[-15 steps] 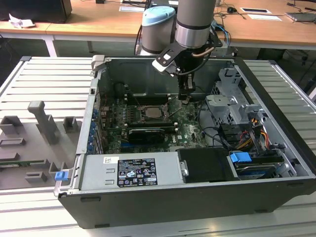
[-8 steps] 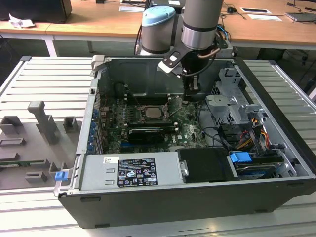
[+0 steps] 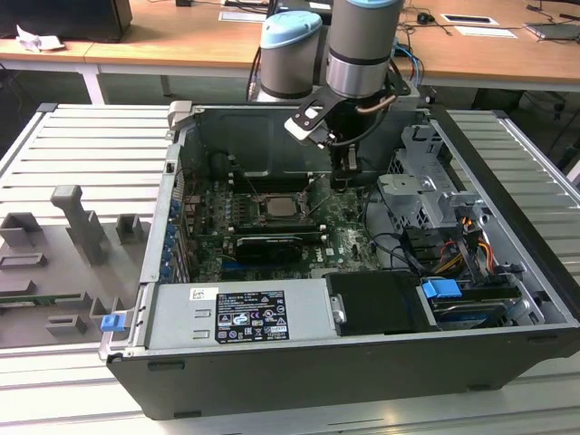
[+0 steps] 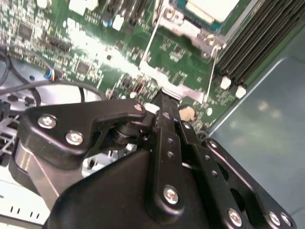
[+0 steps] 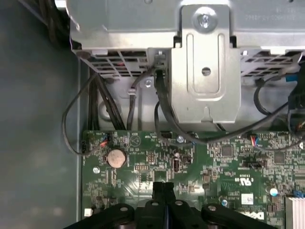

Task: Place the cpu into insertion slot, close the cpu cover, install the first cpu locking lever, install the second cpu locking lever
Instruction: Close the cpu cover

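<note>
The cpu [image 3: 276, 205] lies pale and square in the insertion slot [image 3: 261, 220] on the green board, and the silver cpu cover [image 3: 294, 215] lies flat around it. In the second wrist view the cpu [image 4: 212, 8] shows through the cpu cover [image 4: 183, 25]. Two thin wire levers [image 4: 150, 38] [image 4: 211, 71] stick out from the socket. My gripper [image 3: 345, 178] hangs low over the board, just off the socket toward the exterior view's right. Its black fingers are shut together in both wrist views [image 4: 164, 101] [image 5: 164, 187], tips near a silver bracket [image 4: 172, 87]. I see nothing between them.
The open computer case [image 3: 362, 381] walls in the board. A metal drive cage [image 5: 205, 57] with black cables [image 5: 162, 109] stands beside the gripper. Long memory slots [image 4: 257, 33], a coin battery [image 5: 116, 157] and a graphics card [image 3: 267, 246] are nearby. Grey fixtures [image 3: 82, 227] sit outside the case.
</note>
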`<state>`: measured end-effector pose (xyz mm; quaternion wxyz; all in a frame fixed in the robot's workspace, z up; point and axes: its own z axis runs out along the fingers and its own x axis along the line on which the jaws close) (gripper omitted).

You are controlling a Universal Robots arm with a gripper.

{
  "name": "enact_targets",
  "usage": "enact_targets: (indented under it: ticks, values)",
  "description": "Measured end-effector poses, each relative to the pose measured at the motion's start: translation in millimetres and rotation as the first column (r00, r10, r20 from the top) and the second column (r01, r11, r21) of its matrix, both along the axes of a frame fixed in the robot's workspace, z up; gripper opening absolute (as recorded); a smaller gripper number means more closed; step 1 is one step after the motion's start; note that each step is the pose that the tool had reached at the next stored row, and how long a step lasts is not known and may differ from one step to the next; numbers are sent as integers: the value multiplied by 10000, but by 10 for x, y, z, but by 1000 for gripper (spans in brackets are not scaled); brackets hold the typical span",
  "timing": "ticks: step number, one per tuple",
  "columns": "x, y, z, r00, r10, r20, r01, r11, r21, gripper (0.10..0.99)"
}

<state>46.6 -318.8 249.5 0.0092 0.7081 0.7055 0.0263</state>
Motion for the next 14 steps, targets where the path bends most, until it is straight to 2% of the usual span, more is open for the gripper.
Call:
enact_targets:
  ticks: [10,14]
  values:
    - [-167,0,-3,10000,1,0,-1,10000,1,106]
    - [-193,0,-3,10000,0,0,0,10000,0,106]
